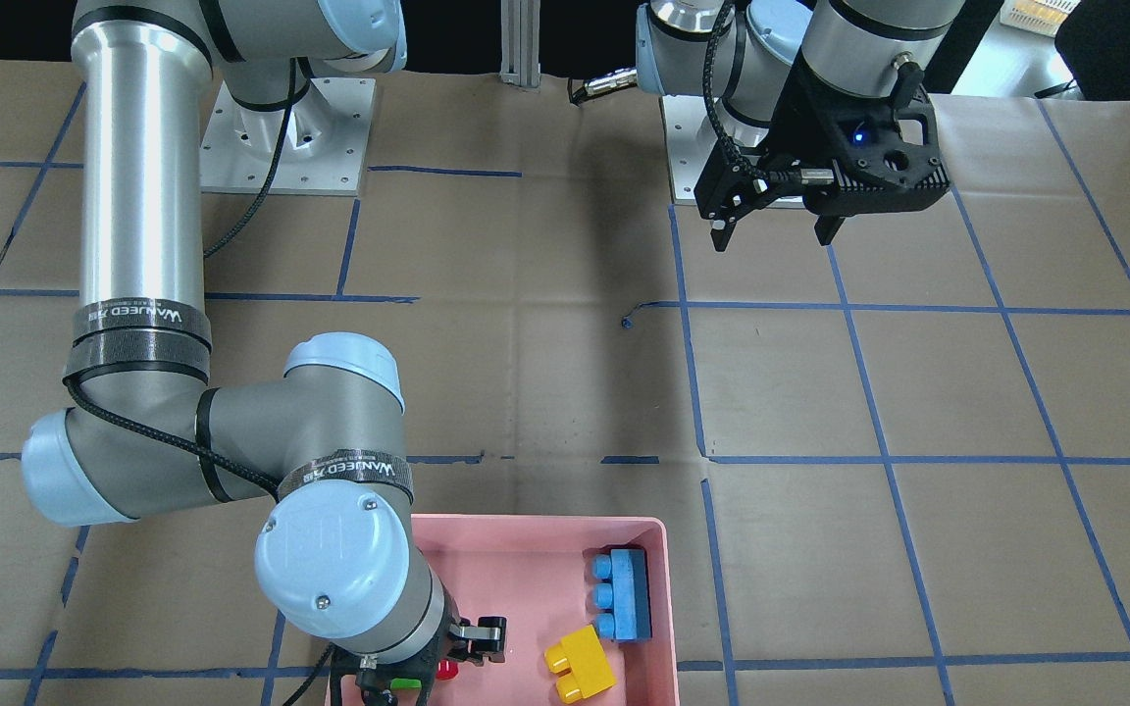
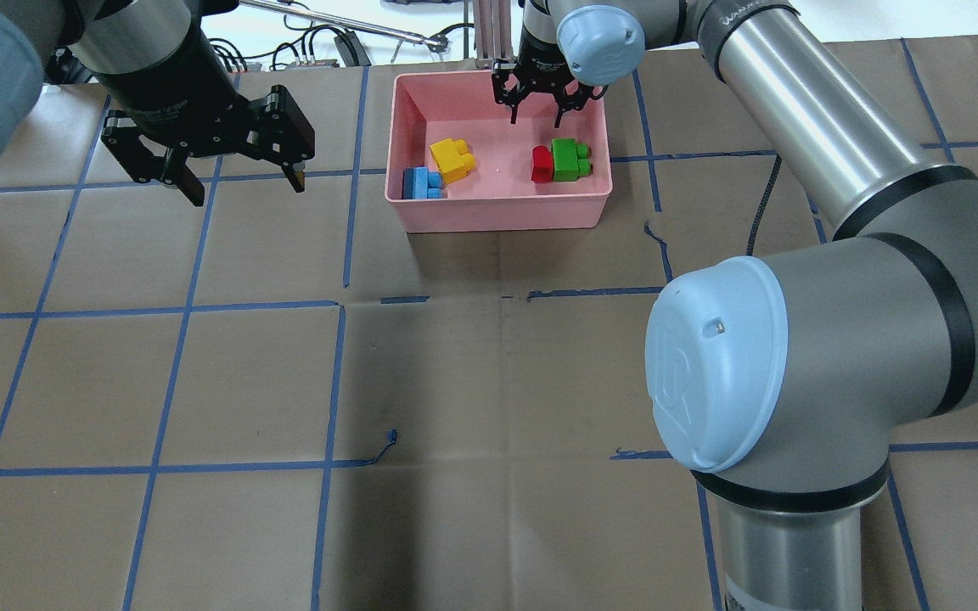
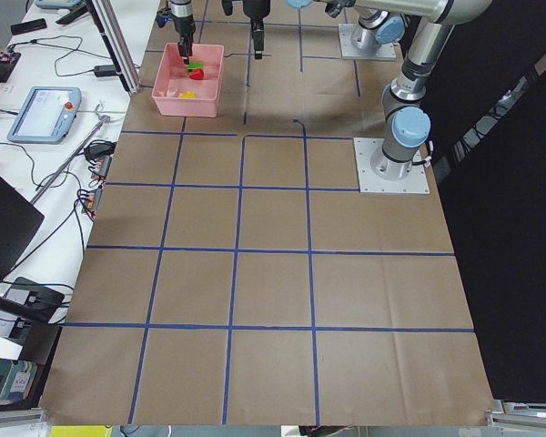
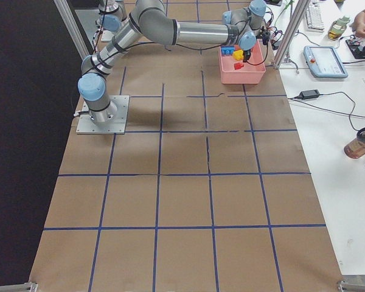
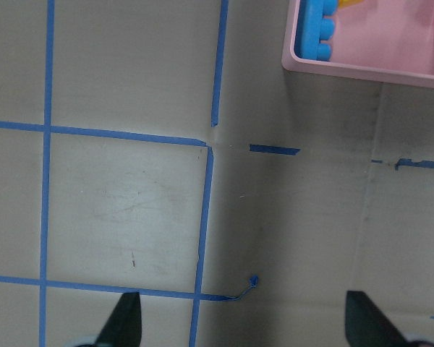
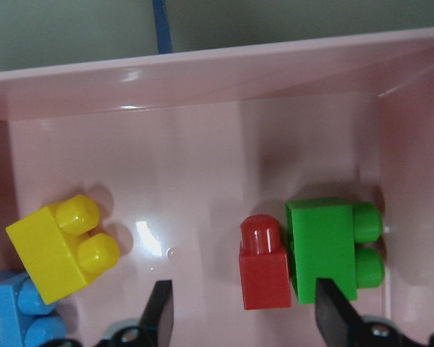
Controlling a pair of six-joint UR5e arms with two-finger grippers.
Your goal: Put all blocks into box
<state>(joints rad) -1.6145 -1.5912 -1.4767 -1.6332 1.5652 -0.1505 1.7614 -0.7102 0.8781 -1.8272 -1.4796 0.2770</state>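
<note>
The right tool (image 6: 244,316) hangs open, empty, over the red block (image 6: 264,269) and green block (image 6: 324,249). Those, the yellow block (image 6: 56,251) and light-blue block (image 6: 20,316) all lie in the pink box (image 6: 202,72) at the far edge of the counter (image 2: 489,382). The left tool (image 2: 247,191), open too, is farther off.

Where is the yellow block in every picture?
Front-facing: yellow block, bottom middle.
Overhead: top middle.
Left side: tiny, top left.
Right side: tiny, top right.
Left wrist: sliver at top edge.
Right wrist: lower left.
Shared landmark: the pink box it lies in, blue block beside it.
</note>
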